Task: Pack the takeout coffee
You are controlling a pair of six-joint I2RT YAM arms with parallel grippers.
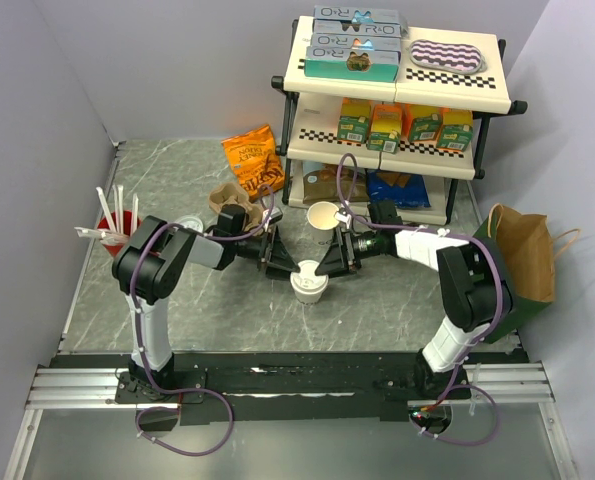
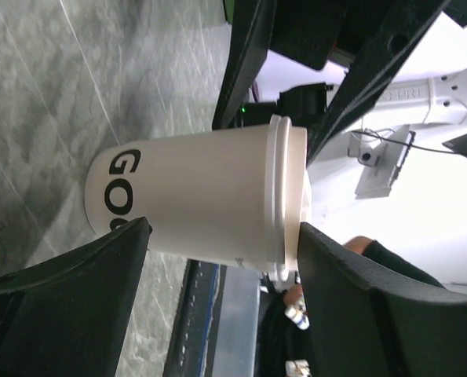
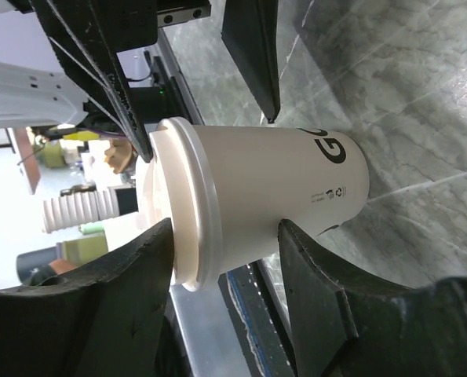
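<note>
— The takeout coffee, that small cream-white tapered paper cup (image 1: pixel 309 285) under a round white plastic sip lid (image 1: pixel 308 271): where is it?

— Upright in the middle of the grey marbled table (image 1: pixel 177 300), base down, long axis vertical, right between the two arms.

— Which arm is nearer?

— Neither, as far as I can judge. The left gripper (image 2: pixel 224 228) faces it from the left and the right gripper (image 3: pixel 225 228) from the right, so the cup lies straight ahead of each. Both are rolled on their side, with one finger at lid height and the other low on the wall.

— Holding it?

— No. Both sets of jaws stand apart, released. The right one's upper finger (image 3: pixel 123 298) is just beside the lid rim; whether it touches, I cannot tell.

— And the room?

— A flat, smooth-looking top. A brown moulded-pulp carrier (image 1: pixel 227 200) sits behind the left arm, a brown paper bag (image 1: pixel 522 255) is at the far right, a cream shelf rack (image 1: pixel 312 138) stands at the back, and the walls (image 1: pixel 177 60) are plain lilac. I'd guess a lift comes next.
</note>
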